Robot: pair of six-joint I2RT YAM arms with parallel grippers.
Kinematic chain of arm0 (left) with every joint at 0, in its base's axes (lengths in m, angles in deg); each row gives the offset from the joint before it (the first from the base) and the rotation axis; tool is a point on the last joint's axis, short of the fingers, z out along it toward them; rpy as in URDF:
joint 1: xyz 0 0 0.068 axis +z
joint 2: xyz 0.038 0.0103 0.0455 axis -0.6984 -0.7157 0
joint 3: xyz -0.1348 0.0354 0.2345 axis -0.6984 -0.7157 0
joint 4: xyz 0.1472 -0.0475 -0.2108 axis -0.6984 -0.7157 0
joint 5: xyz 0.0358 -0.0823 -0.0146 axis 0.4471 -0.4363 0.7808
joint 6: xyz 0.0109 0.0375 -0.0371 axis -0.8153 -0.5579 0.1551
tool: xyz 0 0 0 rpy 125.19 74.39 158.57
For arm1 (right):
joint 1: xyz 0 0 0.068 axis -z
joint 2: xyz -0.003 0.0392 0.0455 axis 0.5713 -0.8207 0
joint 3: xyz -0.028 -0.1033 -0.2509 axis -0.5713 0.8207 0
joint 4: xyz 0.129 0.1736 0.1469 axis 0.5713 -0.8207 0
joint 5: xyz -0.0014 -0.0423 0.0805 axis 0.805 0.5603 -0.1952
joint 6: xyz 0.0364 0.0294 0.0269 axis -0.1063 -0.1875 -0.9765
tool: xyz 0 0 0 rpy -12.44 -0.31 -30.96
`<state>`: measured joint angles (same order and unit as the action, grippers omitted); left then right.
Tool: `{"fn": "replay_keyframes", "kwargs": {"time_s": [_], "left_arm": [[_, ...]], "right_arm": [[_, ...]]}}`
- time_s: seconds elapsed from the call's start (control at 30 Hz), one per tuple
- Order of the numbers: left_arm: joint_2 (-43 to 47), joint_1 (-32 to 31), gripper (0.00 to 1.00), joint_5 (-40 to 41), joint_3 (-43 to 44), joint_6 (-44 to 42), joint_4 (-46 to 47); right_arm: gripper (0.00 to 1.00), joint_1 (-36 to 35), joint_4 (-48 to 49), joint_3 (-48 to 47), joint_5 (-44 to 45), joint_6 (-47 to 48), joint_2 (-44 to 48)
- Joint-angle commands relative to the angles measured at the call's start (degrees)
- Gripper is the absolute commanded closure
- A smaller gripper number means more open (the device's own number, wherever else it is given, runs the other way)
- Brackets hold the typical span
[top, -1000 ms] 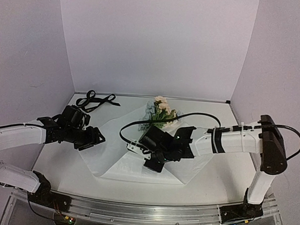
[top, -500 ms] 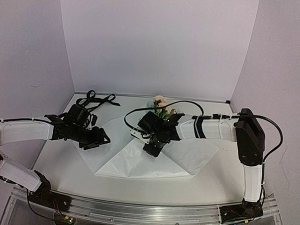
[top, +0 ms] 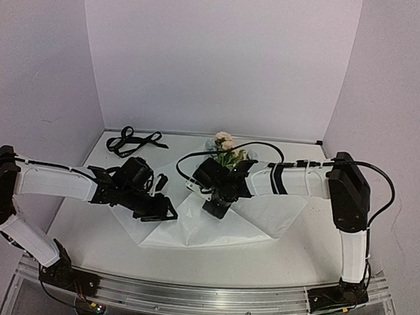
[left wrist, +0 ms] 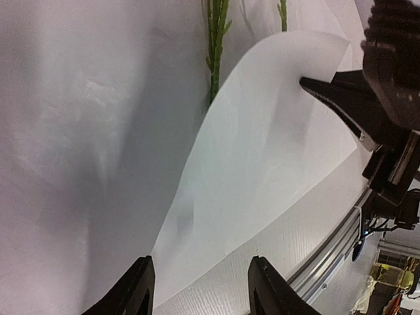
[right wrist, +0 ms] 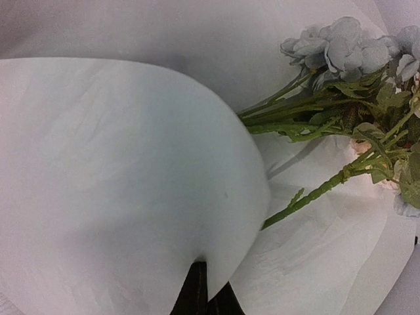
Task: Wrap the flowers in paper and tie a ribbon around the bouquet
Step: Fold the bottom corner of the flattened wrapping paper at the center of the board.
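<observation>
right gripper [right wrist: 205, 290] pinches shut on a lifted paper [right wrist: 111, 170] flap near the flowers [right wrist: 328, 111]; left gripper [left wrist: 200, 292] half open over the paper's left edge, clamping nothing.

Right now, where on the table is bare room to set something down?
Bare table near left, between the left arm and the front rail, and near right, beside the paper. Crowded middle: flowers, left gripper, right gripper. Ribbon lies far left.

- This looks like a robot laboratory cell, not a home.
- Plain pale violet panels [top: 221, 60] close a white tabletop [top: 88, 229] on three sides.
- The left arm [top: 55, 182] and the right arm [top: 299, 182] stand on an aluminium rail [top: 204, 297].
- Beyond the rail there is blurred clutter [left wrist: 387, 289], perhaps cables and a workbench.
</observation>
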<state>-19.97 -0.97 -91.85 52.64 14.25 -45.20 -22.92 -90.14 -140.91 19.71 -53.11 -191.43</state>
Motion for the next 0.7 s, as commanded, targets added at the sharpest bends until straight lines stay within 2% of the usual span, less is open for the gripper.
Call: {"fn": "replay_keyframes", "kwargs": {"time_s": [0.0, 0.3, 0.67], "left_arm": [[-3.38, -1.83, 0.50, -1.24, 2.32, 0.80, 3.78], [-8.61, -4.01, 0.51, -1.69, 6.22, -0.21, 3.68], [-12.58, -4.92, 0.58, -1.61, 6.17, 0.82, 5.10]], "right_arm": [[1.00, 0.23, -0.51, 1.42, 5.36, -1.91, 0.99], [1.00, 0.52, -0.47, 4.80, 10.38, -3.84, 2.54], [1.00, 1.21, -0.41, 4.55, 10.02, -6.11, 2.32]]}}
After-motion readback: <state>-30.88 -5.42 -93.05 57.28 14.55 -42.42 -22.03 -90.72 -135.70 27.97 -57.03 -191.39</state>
